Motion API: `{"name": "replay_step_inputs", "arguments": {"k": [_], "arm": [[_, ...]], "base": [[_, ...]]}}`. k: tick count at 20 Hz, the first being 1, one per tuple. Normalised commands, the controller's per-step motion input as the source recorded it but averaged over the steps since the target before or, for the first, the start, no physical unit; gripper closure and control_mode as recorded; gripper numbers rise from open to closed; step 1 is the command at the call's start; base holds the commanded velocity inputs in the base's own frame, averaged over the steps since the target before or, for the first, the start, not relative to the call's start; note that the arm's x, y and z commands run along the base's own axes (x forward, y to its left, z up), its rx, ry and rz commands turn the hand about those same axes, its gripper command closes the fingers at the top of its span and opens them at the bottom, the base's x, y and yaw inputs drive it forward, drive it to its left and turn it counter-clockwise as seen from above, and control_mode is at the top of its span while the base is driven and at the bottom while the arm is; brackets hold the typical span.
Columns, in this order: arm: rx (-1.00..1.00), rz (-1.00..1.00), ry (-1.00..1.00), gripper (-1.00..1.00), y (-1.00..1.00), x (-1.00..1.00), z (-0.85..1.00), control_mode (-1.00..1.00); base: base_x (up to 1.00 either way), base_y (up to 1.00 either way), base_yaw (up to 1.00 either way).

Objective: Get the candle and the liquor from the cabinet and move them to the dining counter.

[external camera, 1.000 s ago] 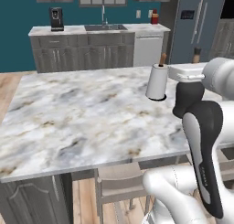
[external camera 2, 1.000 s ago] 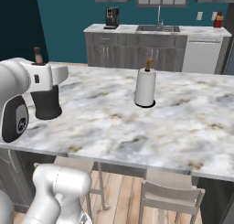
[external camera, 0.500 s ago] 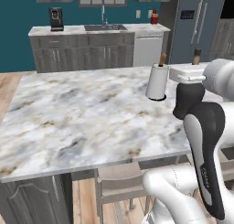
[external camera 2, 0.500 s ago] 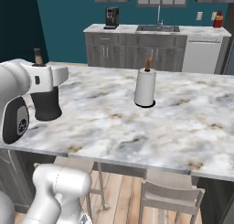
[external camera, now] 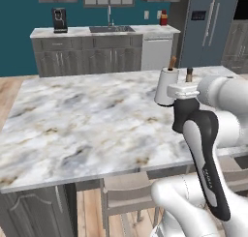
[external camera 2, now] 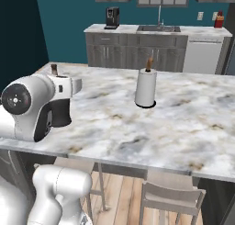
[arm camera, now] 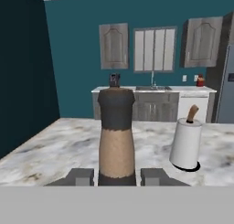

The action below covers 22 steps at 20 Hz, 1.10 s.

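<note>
The liquor [arm camera: 116, 136] stands upright between my fingertips, with my gripper [arm camera: 117, 176] shut on its lower neck. In the right base view its black body [external camera 2: 61, 114] hangs under my hand near the left edge of the dining counter [external camera 2: 183, 123], and its stopper [external camera 2: 54, 69] pokes up above the hand. The left base view shows the stopper [external camera: 189, 75] and the body [external camera: 182, 116] at the right end of the dining counter [external camera: 87, 120]. I cannot tell whether the bottle touches the marble. The candle is out of view.
A white paper-towel roll [external camera: 164, 86] [external camera 2: 146, 87] [arm camera: 186, 143] stands on the slab close to the bottle. Wooden stools [external camera: 127, 192] [external camera 2: 170, 202] sit under the near edge. Across the room are a sink counter with a coffee machine [external camera: 59, 19] and a red bottle [external camera: 163, 18].
</note>
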Motion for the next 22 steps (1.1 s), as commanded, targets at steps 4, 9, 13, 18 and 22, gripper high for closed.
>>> {"name": "replay_step_inputs", "arguments": {"k": [4,9,13,18,22], "arm": [[-0.03,0.11,0.02,1.00,0.00,0.83,-0.64,-1.00],[-0.02,0.07,0.00,1.00,0.00,0.72,-0.60,-1.00],[0.00,0.04,0.00,1.00,-0.02,0.56,-0.47,-1.00],[0.00,0.07,0.00,1.00,-0.19,0.52,-0.32,-1.00],[0.00,0.08,0.03,1.00,-0.32,0.43,-0.29,-1.00]], "base": [[0.00,0.00,0.00],[0.00,0.00,0.00],[0.00,0.00,0.00],[0.00,0.00,0.00],[0.00,0.00,0.00]]}}
